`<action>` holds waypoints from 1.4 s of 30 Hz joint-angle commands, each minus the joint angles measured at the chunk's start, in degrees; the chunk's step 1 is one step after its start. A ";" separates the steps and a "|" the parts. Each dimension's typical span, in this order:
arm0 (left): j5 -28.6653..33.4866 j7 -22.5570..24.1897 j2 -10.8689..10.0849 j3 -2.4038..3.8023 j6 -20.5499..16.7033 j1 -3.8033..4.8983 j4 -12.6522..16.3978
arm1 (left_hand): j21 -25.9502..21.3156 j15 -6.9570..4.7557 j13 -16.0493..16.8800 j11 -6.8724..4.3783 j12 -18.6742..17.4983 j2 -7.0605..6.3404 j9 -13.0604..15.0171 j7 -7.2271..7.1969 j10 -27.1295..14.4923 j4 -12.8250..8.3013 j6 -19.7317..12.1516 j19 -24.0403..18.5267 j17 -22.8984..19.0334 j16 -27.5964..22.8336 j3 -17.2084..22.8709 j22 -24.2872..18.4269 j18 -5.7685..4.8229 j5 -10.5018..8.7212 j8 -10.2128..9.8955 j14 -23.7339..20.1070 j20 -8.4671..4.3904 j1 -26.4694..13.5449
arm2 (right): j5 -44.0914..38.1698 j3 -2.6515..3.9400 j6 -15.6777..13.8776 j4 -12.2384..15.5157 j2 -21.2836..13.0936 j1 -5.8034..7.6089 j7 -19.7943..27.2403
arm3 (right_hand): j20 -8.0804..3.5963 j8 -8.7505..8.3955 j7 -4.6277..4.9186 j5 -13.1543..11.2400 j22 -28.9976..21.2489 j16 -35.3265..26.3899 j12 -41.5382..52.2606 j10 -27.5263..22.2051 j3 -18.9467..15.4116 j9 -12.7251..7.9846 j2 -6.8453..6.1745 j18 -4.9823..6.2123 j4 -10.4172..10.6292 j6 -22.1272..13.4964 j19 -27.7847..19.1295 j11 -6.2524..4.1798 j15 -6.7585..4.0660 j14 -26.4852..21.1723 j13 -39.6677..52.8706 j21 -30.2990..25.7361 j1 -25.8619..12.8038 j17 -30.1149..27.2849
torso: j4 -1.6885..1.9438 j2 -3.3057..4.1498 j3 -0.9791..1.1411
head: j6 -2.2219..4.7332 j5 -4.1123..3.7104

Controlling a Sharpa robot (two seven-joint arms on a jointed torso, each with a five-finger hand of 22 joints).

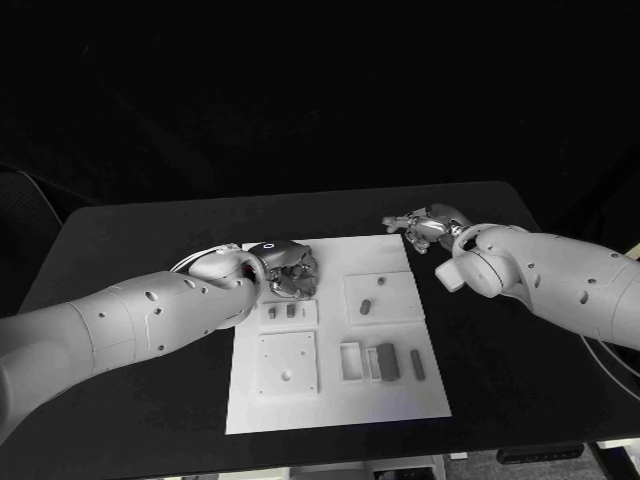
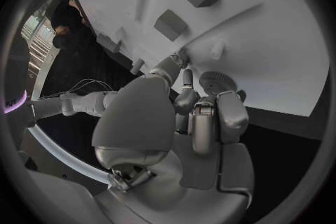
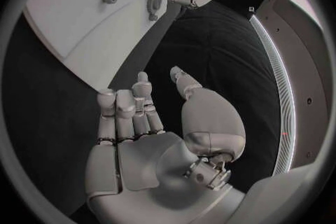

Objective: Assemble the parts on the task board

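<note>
The flat white plastic task board [image 1: 335,395] lies in the middle of the black table [image 1: 133,230], and everything here is told from that board. The silver left hand [image 1: 284,272] is over the board's far left corner. In the left wrist view its fingers [image 2: 231,115] are bent around a small round toothed wheel [image 2: 215,82], a grey gear, which sits just at the fingertips, right above the white board. It looks held, but I cannot tell for sure if the fingers squeeze it or only touch it. The silver right hand [image 1: 425,228] is off the board, just past its far right corner, over the bare table. It holds nothing; its fingers [image 3: 126,115] are stretched out side by side and the thumb stands apart. Other small grey parts are on the board: two short blocks [image 1: 281,311] just near the left hand, a small peg [image 1: 366,306] on the raised square near the middle, and some long bars [image 1: 388,361] in the slots near the front. I think these parts are light, hard and smooth, so they could slip. The gear is best held by its toothed rim, from two sides. The bars are best taken by their long sides.
</note>
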 commanded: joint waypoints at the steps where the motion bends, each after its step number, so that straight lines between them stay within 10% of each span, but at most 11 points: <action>1: -0.14 0.57 0.40 0.01 -0.41 -0.15 -0.12 | 9.10 0.06 0.10 -0.24 0.10 0.66 0.12 0.55 0.02 0.07 0.36 0.52 20.86 10.39 0.35 0.15 5.20 0.34 0.42 15.48 0.08 0.13 | -0.52 0.03 0.16 0.42 0.02 0.01 0.94 | -0.08 -0.04 0.38 0.10 0.07 -0.19 0.11 0.35 0.25 0.00 0.30 1.79 -0.15 -0.07 0.18 -0.08 -0.43 -0.09 -0.09 7.60 0.25 -0.07 | 0.02 0.00 0.03 | -0.10 -0.05; 42: -0.29 0.22 1.38 0.03 0.18 -1.10 -1.63 | 8.68 0.03 0.26 -0.49 -0.19 3.29 0.40 1.66 -0.11 1.43 2.95 0.96 20.57 10.08 3.07 1.08 5.20 0.64 1.29 15.43 0.06 0.48 | -0.47 0.08 -0.82 1.85 0.07 0.01 1.22 | -0.15 0.23 0.37 0.06 0.28 -0.38 0.04 1.24 0.37 0.08 0.52 2.00 -0.24 0.29 1.03 -0.35 -0.73 1.20 -0.44 8.08 0.41 -0.43 | 0.05 -0.01 0.00 | -0.37 -0.26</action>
